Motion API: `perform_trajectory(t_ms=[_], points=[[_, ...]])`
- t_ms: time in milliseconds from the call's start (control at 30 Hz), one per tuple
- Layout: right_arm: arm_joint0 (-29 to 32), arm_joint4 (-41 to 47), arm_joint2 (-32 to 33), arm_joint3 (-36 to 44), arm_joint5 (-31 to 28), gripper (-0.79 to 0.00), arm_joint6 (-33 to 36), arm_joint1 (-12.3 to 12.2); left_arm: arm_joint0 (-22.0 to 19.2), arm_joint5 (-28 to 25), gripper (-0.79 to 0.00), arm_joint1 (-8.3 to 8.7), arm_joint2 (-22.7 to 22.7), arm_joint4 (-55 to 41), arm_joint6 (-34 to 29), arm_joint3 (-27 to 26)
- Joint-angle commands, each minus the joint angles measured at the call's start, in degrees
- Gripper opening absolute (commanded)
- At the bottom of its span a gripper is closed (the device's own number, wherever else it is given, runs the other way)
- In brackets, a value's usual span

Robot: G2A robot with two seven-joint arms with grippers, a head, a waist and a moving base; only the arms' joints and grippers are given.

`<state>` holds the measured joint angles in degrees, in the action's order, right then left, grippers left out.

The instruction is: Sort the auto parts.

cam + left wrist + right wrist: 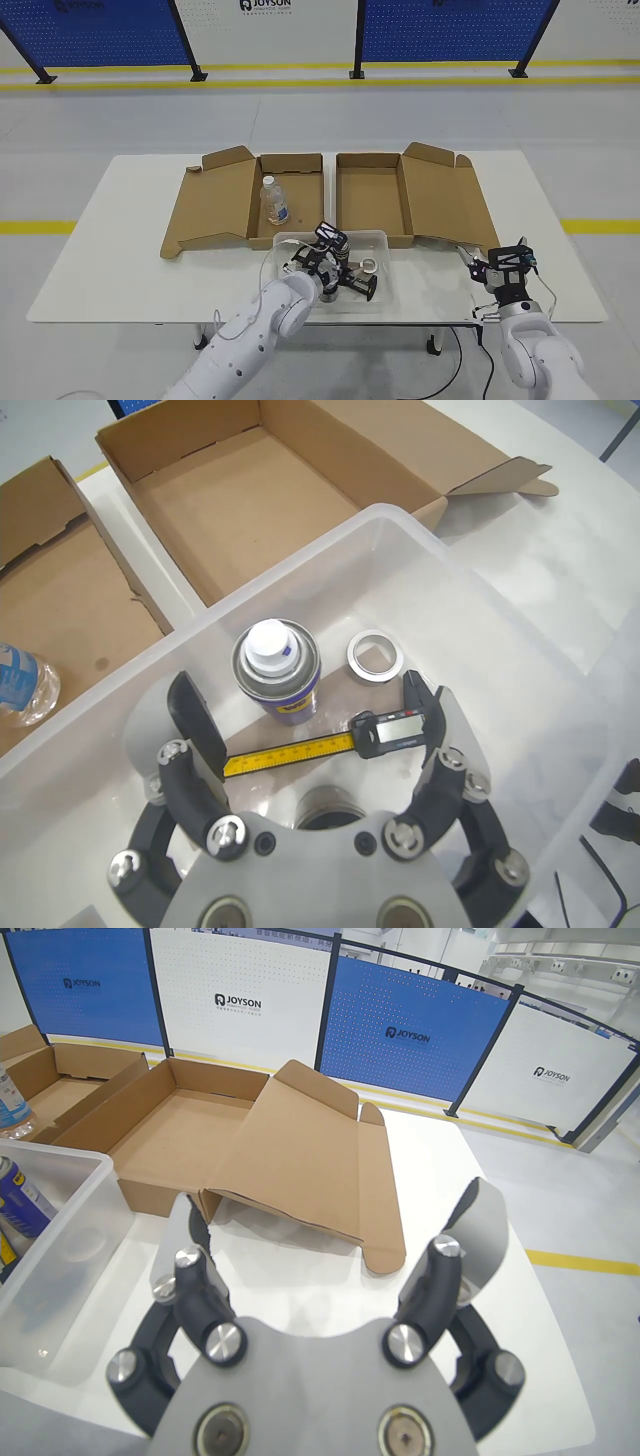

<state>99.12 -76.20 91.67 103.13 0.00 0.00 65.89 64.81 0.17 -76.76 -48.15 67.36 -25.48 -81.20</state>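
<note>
Table (120,250), spread left fingers (192,720) over caliper (350,742)

your left arm (262,325) stretches forward and inward, elbow bent, its white forearm angled toward the middle of the workspace. the wrist tips slightly down, so the left gripper (307,700) faces forward at a downward slant, its two black-padded fingers (192,710) spread wide apart. your right arm (535,352) sits off on the right side, drawn in close. the right gripper (332,1208) points forward at a shallow downward tilt, jaws held wide apart as well
</note>
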Motion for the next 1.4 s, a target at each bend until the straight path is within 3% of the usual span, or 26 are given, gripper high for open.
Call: perform_trajectory(t_ms=[0, 367, 500, 567, 667, 700, 800, 900, 967, 1033, 1100, 1233, 1367], points=[[0.0, 0.0, 0.0, 0.0, 0.0, 0.000, 0.0, 0.0, -0.4, 0.4, 0.000, -0.23, 0.2, 0.2, 0.0, 0.8], [0.0, 0.0, 0.0, 0.0, 0.0, 0.000, 0.0, 0.0, -2.8, 5.7, 0.000, -1.85, 1.4, 1.1, -0.2, 4.6], [0.0, 0.0, 0.0, 0.0, 0.0, 0.000, 0.0, 0.0, -3.5, 6.4, -0.049, -2.59, 2.1, 0.3, 0.0, 5.9], [0.0, 0.0, 0.0, 0.0, 0.0, 0.000, 0.0, 0.0, -3.9, 6.7, -0.142, -2.92, 2.4, 0.1, 0.0, 6.7], [0.0, 0.0, 0.0, 0.0, 0.0, 0.000, 0.0, 0.0, -4.5, 6.8, -0.132, -3.40, 2.7, -0.5, 0.5, 7.8], [0.0, 0.0, 0.0, 0.0, 0.0, 0.000, 0.0, 0.0, -4.6, 6.9, -0.188, -3.56, 2.8, -0.5, 0.6, 8.2], [0.0, 0.0, 0.0, 0.0, 0.0, 0.000, 0.0, 0.0, -5.1, 7.2, -0.182, -3.97, 3.1, -0.5, 0.4, 9.1], [0.0, 0.0, 0.0, 0.0, 0.0, 0.000, 0.0, 0.0, -5.4, 7.7, -0.231, -4.33, 3.1, -0.7, 0.6, 9.4], [0.0, 0.0, 0.0, 0.0, 0.0, 0.000, 0.0, 0.0, -5.6, 7.8, -0.434, -4.52, 3.2, -0.4, 0.5, 9.8], [0.0, 0.0, 0.0, 0.0, 0.0, 0.000, 0.0, 0.0, -5.8, 8.0, -0.486, -4.70, 3.3, 0.1, 0.5, 9.9], [0.0, 0.0, 0.0, 0.0, 0.0, 0.000, 0.0, 0.0, -5.8, 8.1, -0.483, -4.83, 3.2, 0.2, 0.4, 10.0], [0.0, 0.0, 0.0, 0.0, 0.0, 0.000, 0.0, 0.0, -5.5, 8.0, -0.785, -4.99, 2.9, 0.5, 0.2, 9.6], [0.0, 0.0, 0.0, 0.0, 0.0, 0.000, 0.0, 0.0, -4.9, 7.5, -0.785, -5.03, 2.6, 1.2, 0.2, 8.5]])
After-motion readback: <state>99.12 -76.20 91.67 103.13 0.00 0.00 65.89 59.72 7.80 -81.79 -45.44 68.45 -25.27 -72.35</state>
